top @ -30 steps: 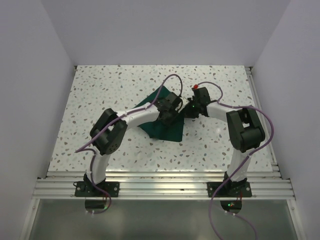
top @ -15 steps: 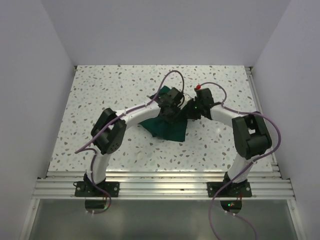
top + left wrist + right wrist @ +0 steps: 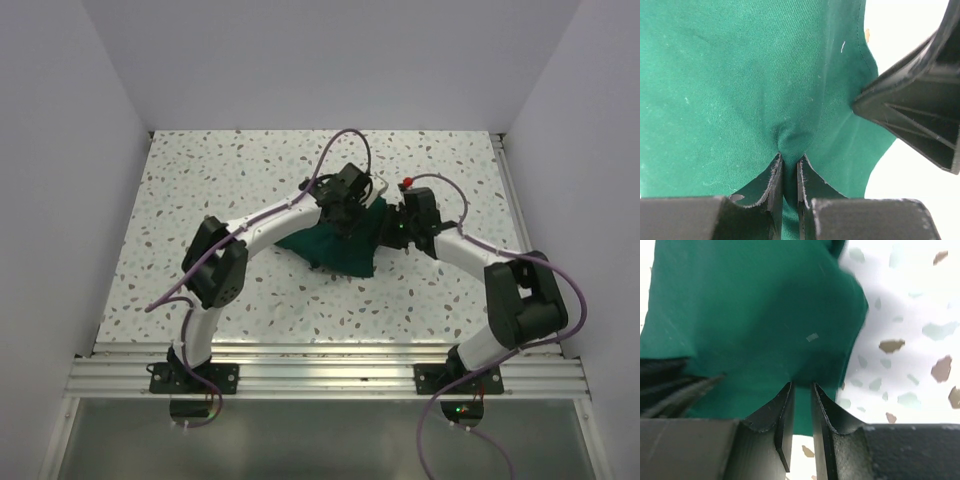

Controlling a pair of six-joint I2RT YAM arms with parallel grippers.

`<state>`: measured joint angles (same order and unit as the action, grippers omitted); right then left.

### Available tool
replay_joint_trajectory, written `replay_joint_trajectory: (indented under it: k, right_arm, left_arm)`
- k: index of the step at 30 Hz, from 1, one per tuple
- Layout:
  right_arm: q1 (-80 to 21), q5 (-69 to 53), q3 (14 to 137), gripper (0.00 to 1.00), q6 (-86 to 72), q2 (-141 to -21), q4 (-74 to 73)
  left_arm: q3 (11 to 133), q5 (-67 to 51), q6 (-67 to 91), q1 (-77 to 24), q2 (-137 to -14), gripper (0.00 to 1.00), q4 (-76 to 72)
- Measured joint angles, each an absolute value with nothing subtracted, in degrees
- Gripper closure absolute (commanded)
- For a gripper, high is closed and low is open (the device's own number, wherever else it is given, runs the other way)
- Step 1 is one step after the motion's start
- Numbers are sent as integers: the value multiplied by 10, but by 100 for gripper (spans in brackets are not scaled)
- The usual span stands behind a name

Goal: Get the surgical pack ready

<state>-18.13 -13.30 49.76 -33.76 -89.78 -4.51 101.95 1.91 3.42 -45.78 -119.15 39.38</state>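
Of the surgical pack I see only a dark green cloth (image 3: 335,248), bunched near the middle of the table. My left gripper (image 3: 345,205) is at its far edge. In the left wrist view the left gripper (image 3: 790,157) is shut on a puckered fold of the cloth (image 3: 740,75). My right gripper (image 3: 392,225) is at the cloth's right side. In the right wrist view the right gripper (image 3: 802,385) has its jaws a narrow gap apart, empty above the cloth. The cloth hangs above the table there and casts a shadow.
The speckled white table (image 3: 220,190) has white walls on three sides and a metal rail (image 3: 320,365) along its near edge. Purple cables (image 3: 345,140) loop above both arms. A black part of the other gripper (image 3: 920,110) juts in close beside the left one.
Both grippers have moved up, the left one carrying the cloth with it. The right arm has stretched out lower and further right. The cloth is more bunched than before.
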Motion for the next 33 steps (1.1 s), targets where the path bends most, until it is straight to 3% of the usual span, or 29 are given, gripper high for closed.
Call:
replay_joint_trajectory:
  k: [18,33]
  right_arm:
    - [-186,-182,390,80,-451,-877,157]
    - [-267,-168,368,80,-479,-850,187]
  left_arm:
    - [1046,2,52,-458,-1189,100,407]
    - [1098,5,54,-458,-1189,100,428]
